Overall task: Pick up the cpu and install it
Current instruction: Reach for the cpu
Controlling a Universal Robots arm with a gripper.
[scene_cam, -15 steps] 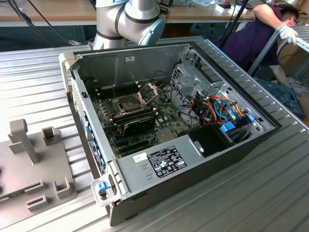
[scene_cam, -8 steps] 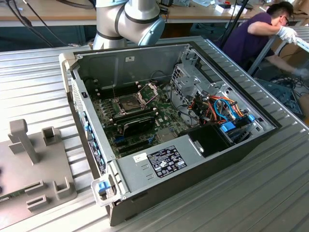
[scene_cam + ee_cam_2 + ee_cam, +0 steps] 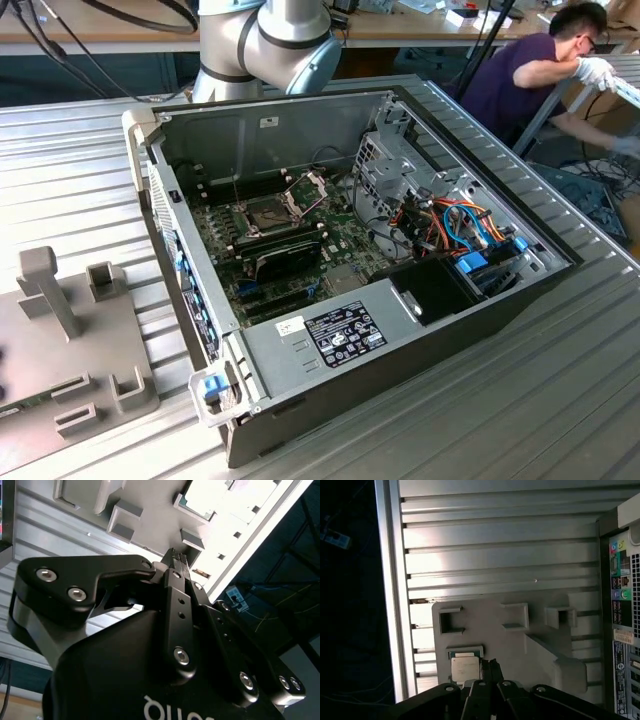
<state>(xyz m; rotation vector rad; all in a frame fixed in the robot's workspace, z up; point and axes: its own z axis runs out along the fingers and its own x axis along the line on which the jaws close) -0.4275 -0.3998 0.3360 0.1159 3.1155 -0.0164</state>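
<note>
Grey plate (image 3: 490,647) holds cpu (image 3: 465,669) flat in recess, metal top up, likely for easy access. Gripper (image 3: 492,666) hovers well above cpu, jaws closed together, empty. Inside case (image 3: 250,130), socket (image 3: 268,212) uncovered, frame (image 3: 306,187) hinged up, apparently awaiting chip.

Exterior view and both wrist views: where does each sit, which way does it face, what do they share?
Exterior view: off the arm, high over the table, looking down into the open computer case; the arm rises behind it.
First wrist view: at the wrist, looking past the end effector onto the grey fixture holding the cpu.
Second wrist view: at the wrist, behind the end effector's black body, facing the same fixture.
Shared: fixture in all three; end effector in both wrist views.
</note>
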